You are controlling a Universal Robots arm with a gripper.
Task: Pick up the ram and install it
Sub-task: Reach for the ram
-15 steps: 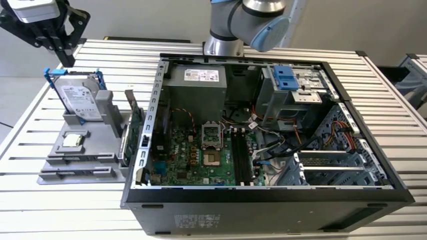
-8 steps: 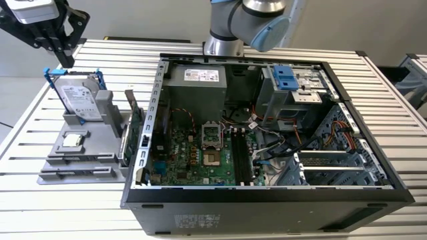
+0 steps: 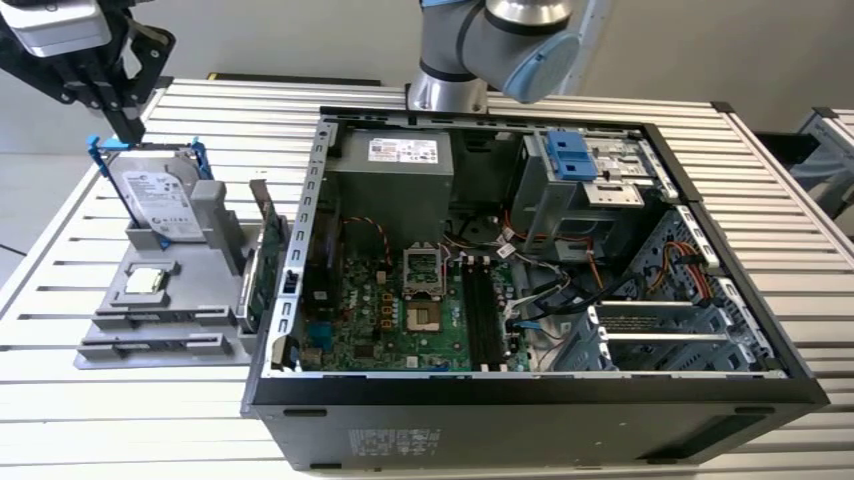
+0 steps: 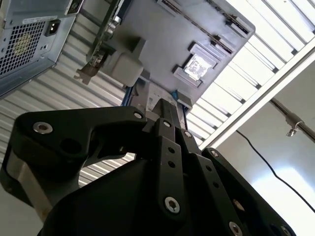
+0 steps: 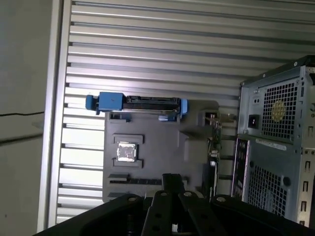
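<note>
Closed jaws hover over the gray parts holder (image 5: 162, 152).

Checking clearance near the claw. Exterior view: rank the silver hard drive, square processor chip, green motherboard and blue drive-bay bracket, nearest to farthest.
1. Silver hard drive with blue rails, right by the claw.
2. Square silver processor chip, flat on the grey holder.
3. Green motherboard, inside the black case.
4. Blue plastic drive-bay bracket, toward the exterior view's right.
</note>
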